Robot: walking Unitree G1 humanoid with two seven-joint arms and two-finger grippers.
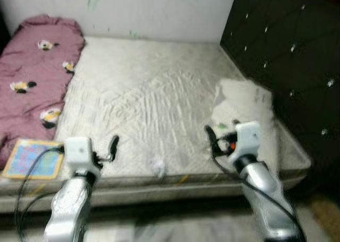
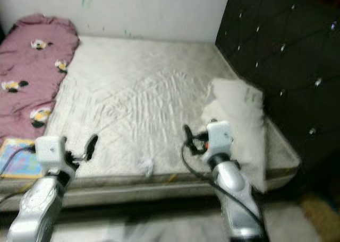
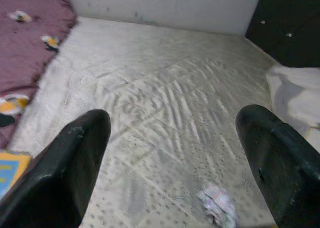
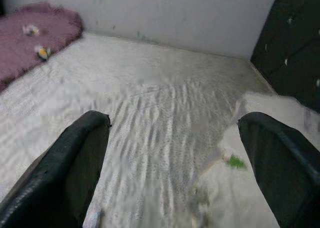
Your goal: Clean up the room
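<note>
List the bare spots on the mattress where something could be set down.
The middle of the white quilted mattress is bare, bordered by the maroon flowered blanket, the wall and the black tufted headboard. The near edge is busier: a crumpled white wrapper lies between the open left hand and open right hand, a colourful book sits far left, a white pillow far right.

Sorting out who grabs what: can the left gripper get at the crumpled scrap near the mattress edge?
Probably yes. The left gripper is open, and the crumpled scrap lies close on bare mattress with nothing between.
</note>
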